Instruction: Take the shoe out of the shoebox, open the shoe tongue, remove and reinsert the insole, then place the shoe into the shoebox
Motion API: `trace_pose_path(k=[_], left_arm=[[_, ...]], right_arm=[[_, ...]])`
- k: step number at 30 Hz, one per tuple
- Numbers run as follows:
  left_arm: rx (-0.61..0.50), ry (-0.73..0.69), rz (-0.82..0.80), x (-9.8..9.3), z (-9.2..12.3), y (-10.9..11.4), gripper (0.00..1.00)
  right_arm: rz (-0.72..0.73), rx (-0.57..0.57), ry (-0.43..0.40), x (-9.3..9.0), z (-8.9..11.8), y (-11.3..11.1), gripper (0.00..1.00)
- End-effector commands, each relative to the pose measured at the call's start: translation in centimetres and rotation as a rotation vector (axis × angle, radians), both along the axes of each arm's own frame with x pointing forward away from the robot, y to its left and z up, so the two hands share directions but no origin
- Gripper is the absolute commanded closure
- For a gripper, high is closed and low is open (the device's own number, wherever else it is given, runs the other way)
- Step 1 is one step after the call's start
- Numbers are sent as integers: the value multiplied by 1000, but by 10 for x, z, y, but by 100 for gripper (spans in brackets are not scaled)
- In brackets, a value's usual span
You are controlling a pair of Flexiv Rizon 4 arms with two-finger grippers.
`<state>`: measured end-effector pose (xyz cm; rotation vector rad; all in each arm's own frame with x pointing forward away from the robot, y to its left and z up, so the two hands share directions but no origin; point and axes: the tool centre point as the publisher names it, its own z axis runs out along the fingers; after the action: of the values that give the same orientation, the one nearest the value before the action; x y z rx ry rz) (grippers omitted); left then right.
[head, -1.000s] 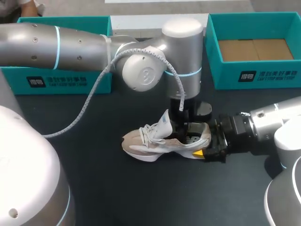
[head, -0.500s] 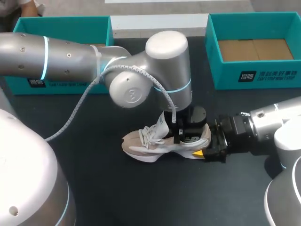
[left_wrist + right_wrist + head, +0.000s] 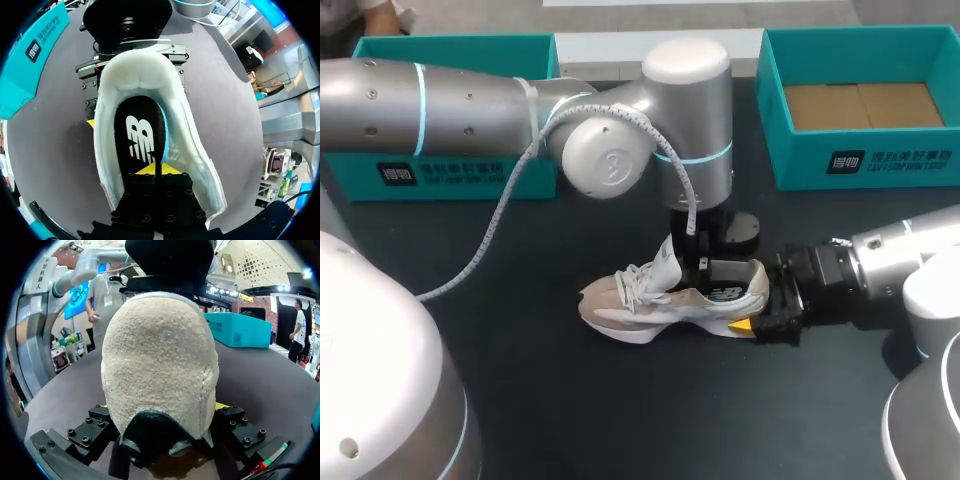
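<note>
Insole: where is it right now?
In the left wrist view the insole sits inside the shoe, just ahead of the left gripper; the right gripper holds the shoe's heel, mid-table.

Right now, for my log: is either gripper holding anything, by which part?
The right gripper clamps the shoe by its heel; whether the left gripper grips the insole cannot be told.

Black print beside a small logo stands on the front walls of the left shoebox (image 3: 360,172) and right shoebox (image 3: 910,160), at the tabletop's far corners. A white logo marks the black insole (image 3: 142,125) inside the shoe (image 3: 650,310).
</note>
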<state>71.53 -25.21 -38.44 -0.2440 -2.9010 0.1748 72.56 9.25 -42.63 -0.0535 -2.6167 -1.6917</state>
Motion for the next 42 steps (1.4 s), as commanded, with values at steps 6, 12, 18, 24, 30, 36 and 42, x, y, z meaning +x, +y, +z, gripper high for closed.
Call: trace_pose_path(k=[6, 12, 18, 24, 30, 36, 42], left_arm=[[-24, 74, -15, 4, 28, 17, 100], [-49, 131, -36, 3, 44, 27, 100], [-110, 199, -53, 3, 63, 35, 100], [-188, 197, -3, 8, 79, 22, 100], [-243, 210, -7, 4, 90, 7, 100], [-277, 231, -8, 2, 93, -8, 100], [-302, 209, 17, 3, 94, -21, 100]], right_arm=[[0, -1, 0, 0, -5, 0, 100], [0, -1, 0, 0, -5, 0, 100], [0, -1, 0, 0, -5, 0, 100], [0, -1, 0, 0, -5, 0, 100], [0, -1, 0, 0, -5, 0, 100], [0, -1, 0, 0, -5, 0, 100], [0, -1, 0, 0, -5, 0, 100]])
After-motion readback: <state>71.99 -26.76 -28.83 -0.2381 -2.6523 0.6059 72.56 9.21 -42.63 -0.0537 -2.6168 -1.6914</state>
